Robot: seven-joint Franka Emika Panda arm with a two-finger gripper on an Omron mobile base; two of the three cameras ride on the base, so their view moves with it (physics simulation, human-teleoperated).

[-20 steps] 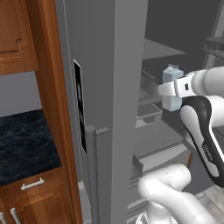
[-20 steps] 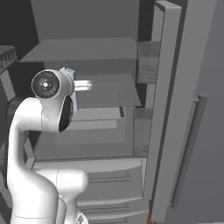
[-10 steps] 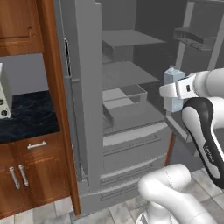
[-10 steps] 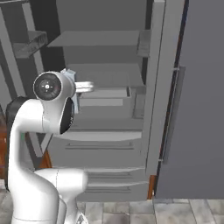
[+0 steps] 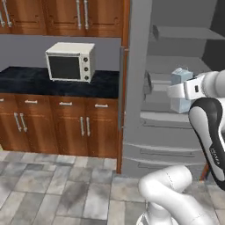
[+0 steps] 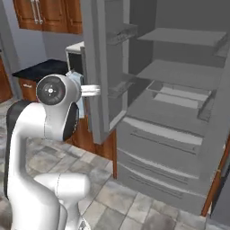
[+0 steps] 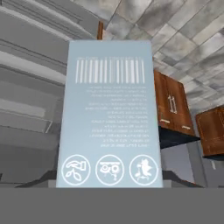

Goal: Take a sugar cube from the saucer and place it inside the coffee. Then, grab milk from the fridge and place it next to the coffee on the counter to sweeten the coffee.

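The milk [image 5: 179, 104], a pale blue-white carton, hangs in the air in front of the open fridge [image 5: 149, 145], and my gripper [image 5: 174, 91] is shut on it. From the right base view the milk [image 6: 76, 80] peeks out behind my wrist, beside the open fridge door [image 6: 101, 67]. In the hand view the milk [image 7: 111, 113] stands close up, with its barcode and printed icons facing me. The black counter [image 5: 26, 78] lies to the left of the fridge. The coffee, the saucer and the sugar cube are out of view.
A white microwave [image 5: 70, 61] stands on the counter under brown wall cabinets [image 5: 66, 17]. Brown base cabinets [image 5: 57, 127] with silver handles sit below. The fridge's grey shelves [image 6: 179, 72] and drawers [image 6: 166, 152] are exposed. Grey floor tiles [image 5: 52, 193] stretch in front.
The whole picture has shifted: the base has turned, bringing the counter, microwave and cabinets into view. The carton has stayed in my gripper, now outside the fridge shelves.
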